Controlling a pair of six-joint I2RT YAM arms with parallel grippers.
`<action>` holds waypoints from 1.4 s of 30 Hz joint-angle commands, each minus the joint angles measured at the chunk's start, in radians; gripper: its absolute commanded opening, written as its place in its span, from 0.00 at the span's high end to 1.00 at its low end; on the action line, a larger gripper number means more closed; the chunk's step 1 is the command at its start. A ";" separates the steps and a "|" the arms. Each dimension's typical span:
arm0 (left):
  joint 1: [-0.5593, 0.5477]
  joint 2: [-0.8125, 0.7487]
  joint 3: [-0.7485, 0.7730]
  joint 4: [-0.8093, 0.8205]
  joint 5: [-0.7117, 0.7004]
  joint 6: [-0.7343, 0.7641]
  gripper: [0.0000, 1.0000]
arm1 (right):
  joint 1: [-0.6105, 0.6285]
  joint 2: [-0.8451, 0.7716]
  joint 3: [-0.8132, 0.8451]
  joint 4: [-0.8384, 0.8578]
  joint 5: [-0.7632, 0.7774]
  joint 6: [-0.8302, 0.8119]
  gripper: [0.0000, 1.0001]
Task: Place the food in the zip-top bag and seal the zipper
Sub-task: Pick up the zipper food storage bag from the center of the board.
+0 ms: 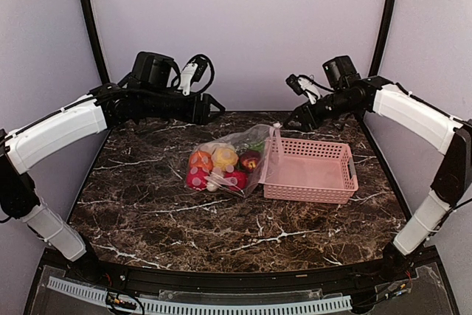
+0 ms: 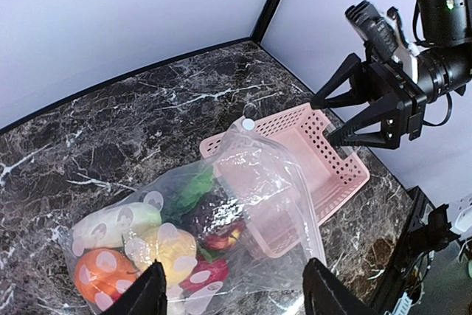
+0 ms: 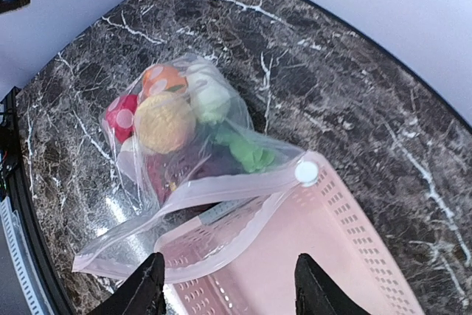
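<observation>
The left jaws stand spread, and the two dark fingertips (image 2: 144, 293) have nothing between them. The right jaws are spread in the same way, their fingertips (image 3: 147, 289) apart and empty. Both pairs hang in the air above the far part of the desk (image 1: 221, 219), left and right of the things, and they touch nothing. Below and between them the zip-top bag (image 1: 234, 145) lies on the desk. The food (image 1: 221, 164) is inside it: orange, yellow, red, dark maroon and white-green pieces, packed close together at the end away from the pink basket (image 1: 310, 171). The mouth end of the bag leans up over the left rim of this basket. The zipper (image 3: 221, 189) runs along this raised edge, with a small white slider (image 3: 306, 172) at its far end. Whether the strip is pressed closed along its whole length, I cannot tell.
</observation>
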 commanded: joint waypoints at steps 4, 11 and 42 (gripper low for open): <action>0.005 -0.022 -0.019 0.018 -0.038 -0.027 0.32 | 0.004 0.097 -0.083 0.081 -0.058 0.085 0.43; 0.005 -0.057 -0.062 -0.001 -0.041 -0.041 0.32 | -0.004 0.228 -0.014 0.072 -0.067 0.115 0.47; 0.006 -0.376 -0.235 0.051 -0.148 0.408 0.29 | 0.270 0.165 0.457 -0.241 -0.425 -0.547 1.00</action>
